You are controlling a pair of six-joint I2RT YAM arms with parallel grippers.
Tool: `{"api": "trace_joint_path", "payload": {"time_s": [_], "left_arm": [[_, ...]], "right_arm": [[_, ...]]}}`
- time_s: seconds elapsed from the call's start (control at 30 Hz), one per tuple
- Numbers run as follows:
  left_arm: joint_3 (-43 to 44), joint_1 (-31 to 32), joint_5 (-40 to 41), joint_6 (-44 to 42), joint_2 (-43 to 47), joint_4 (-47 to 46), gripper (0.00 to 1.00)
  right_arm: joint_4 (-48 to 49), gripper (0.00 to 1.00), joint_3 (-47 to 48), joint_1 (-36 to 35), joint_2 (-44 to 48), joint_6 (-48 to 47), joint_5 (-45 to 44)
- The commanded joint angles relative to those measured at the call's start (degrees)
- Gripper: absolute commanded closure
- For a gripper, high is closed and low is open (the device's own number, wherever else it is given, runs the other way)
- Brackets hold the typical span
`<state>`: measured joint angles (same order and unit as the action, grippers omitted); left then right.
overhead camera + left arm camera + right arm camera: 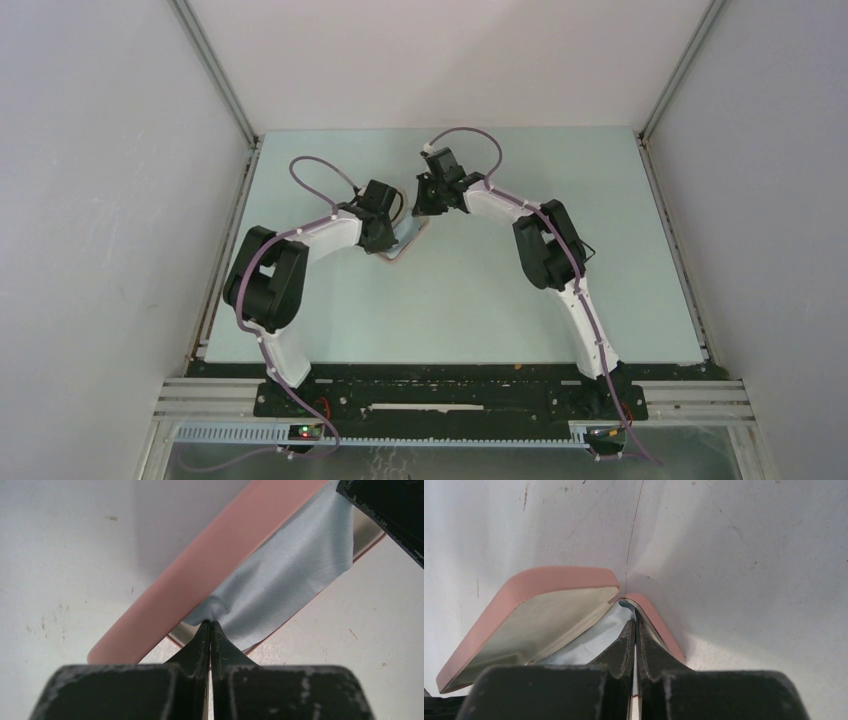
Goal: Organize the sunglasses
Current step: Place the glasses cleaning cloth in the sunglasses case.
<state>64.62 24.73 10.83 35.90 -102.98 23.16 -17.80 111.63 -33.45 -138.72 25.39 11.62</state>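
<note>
Left claw [210,625] was pinched tight on a puckered edge of the grey-blue cloth [290,575]. Its tips were pressed together with the fabric bunching right at them (bottom centre of the left wrist view). From there the cloth spread toward the upper right of the frame, lying across the open pink case [200,575]. The case's long pink side ran diagonally from lower left to upper right. A black bit of the other arm sat in the upper right corner, over the far end of the cloth.

Right claw [634,625] had its fingers together too, tips poked in at the rounded end of the case where the cloth's corner met the pink rim. Honestly I couldn't tell if any fabric or rim was caught between the tips. To its left in the frame the lid [539,625] stood tilted open, pale lining facing the camera.

From the top camera both claws met at the case, a bit left of centre on the pale green table [480,300]. As for the sunglasses, I couldn't tell where they were, since no view showed them.
</note>
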Motion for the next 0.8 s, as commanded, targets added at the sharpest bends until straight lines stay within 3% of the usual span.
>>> {"api": "trace_joint_path", "payload": {"time_s": [0.0,0.23,0.43,0.63,0.77], "left_arm": [[0.2,-0.4,1.8,-0.5,1.2,-0.4,0.94],[0.4,-0.4,1.8,0.2,2.3,0.0,0.76],[0.3,-0.4,2.4,0.4,4.8,1.4,0.65],[-0.4,-0.2,2.9,0.4,9.0,2.4,0.64],[-2.4,0.8,4.0,0.5,13.1,2.3,0.62]], "right_arm": [[0.0,0.91,2.6,0.3,-0.7,-0.2,0.7],[-0.4,0.74,1.7,0.3,1.3,-0.3,0.8],[1.4,0.67,-2.6,0.3,7.2,-0.2,0.1],[1.6,0.52,-7.5,1.6,15.1,-0.6,-3.0],[1.8,0.49,-14.6,4.4,22.4,-0.9,-6.8]]}}
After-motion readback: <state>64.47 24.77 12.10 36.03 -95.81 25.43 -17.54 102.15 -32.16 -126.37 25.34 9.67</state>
